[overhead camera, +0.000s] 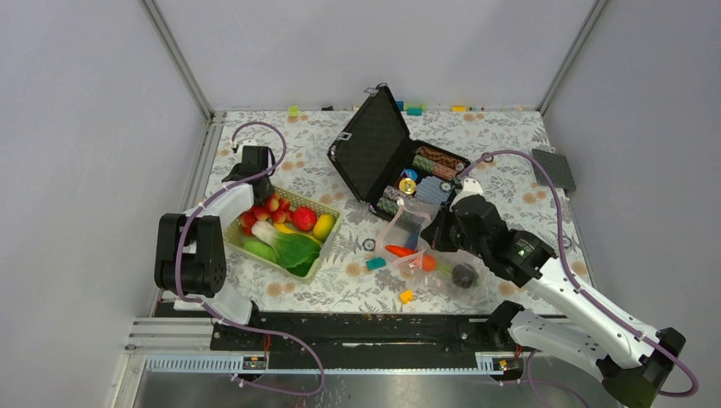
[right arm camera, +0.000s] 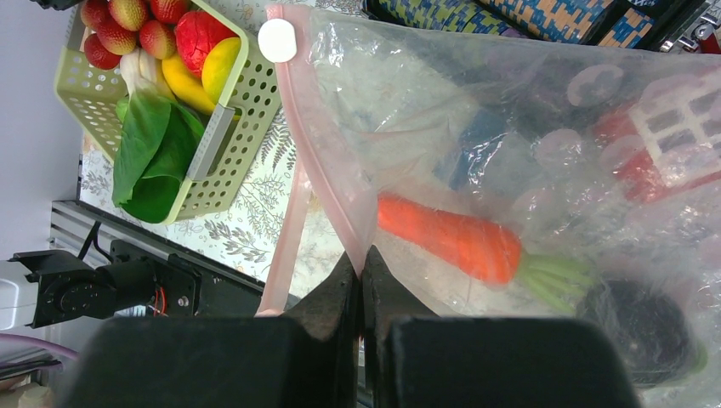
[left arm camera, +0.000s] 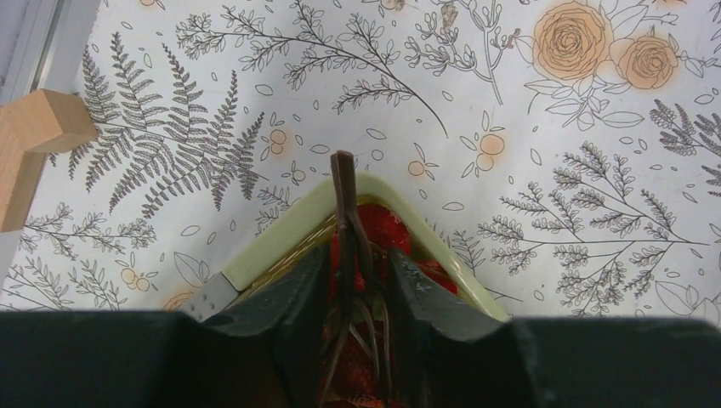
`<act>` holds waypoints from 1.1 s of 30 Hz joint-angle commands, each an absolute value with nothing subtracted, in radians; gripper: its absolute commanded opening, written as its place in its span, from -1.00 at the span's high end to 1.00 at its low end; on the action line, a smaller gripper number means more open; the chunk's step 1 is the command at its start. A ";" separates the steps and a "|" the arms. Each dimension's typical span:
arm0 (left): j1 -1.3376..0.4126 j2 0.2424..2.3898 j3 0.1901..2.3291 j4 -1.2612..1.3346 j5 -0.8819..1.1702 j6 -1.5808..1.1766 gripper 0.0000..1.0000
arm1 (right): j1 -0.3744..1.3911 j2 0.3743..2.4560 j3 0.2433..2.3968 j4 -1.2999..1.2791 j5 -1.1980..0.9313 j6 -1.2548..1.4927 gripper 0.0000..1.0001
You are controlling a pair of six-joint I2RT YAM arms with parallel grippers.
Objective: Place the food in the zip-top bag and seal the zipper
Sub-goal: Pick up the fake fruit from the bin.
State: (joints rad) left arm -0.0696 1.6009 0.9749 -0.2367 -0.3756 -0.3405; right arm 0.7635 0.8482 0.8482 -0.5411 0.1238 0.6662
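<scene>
So over on the left, the left gripper (left arm camera: 353, 263) is down at the far corner of the light green slatted plastic basket (left arm camera: 383, 191). Its fingers sit a bit apart on either side of the thin brown stem (left arm camera: 343, 187) of the red berry cluster (left arm camera: 378, 229). We honestly can't tell if they're biting on it yet or just straddling it. Our guess is the stem is the target because it's the one skinny, grabbable bit sticking up out of the pile. The yellow banana (right arm camera: 183, 81) and the floppy green leaf (right arm camera: 153, 153) are in that basket too, so there's plenty left to move. Moving right, the clear floppy zip-top bag (right arm camera: 476, 110) lies on the table near the open black hard case (overhead camera: 374, 140). An orange toy carrot (right arm camera: 451, 238) and a dark round fruit (right arm camera: 642, 327) are already inside. The right gripper (right arm camera: 361, 263) has its fingers pressed together on the bag's mouth, right at the pale pink press-seal strip (right arm camera: 319, 144). We reckon that's to hold the mouth up and open so the next piece can drop in, since the plastic would probably just flop flat otherwise. The zipper isn't sealed yet.
</scene>
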 commanded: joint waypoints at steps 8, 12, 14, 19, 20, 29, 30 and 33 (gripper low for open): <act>-0.063 1.568 0.977 -0.210 -0.332 -0.327 1.00 | 0.758 0.830 0.891 -0.531 0.161 0.656 0.97; -0.063 1.492 0.948 -0.208 -0.310 -0.331 1.00 | 0.757 0.824 0.893 -0.532 0.150 0.658 0.97; -0.064 1.430 0.934 -0.214 -0.312 -0.339 1.00 | 0.757 0.818 0.894 -0.531 0.144 0.657 0.97; -0.087 1.173 0.833 -0.189 -0.315 -0.392 1.00 | 0.758 0.799 0.898 -0.533 0.127 0.656 0.98; -0.100 1.120 0.805 -0.173 -0.324 -0.398 1.00 | 0.757 0.796 0.899 -0.534 0.125 0.658 0.98; -0.207 0.795 0.755 -0.158 -0.366 -0.417 1.00 | 0.757 0.809 0.911 -0.542 0.087 0.667 1.00; -0.225 0.776 0.759 -0.156 -0.359 -0.419 1.00 | 0.757 0.813 0.912 -0.542 0.078 0.668 1.00; -0.287 0.718 0.759 -0.120 -0.282 -0.431 1.00 | 0.757 0.821 0.919 -0.542 0.040 0.673 1.00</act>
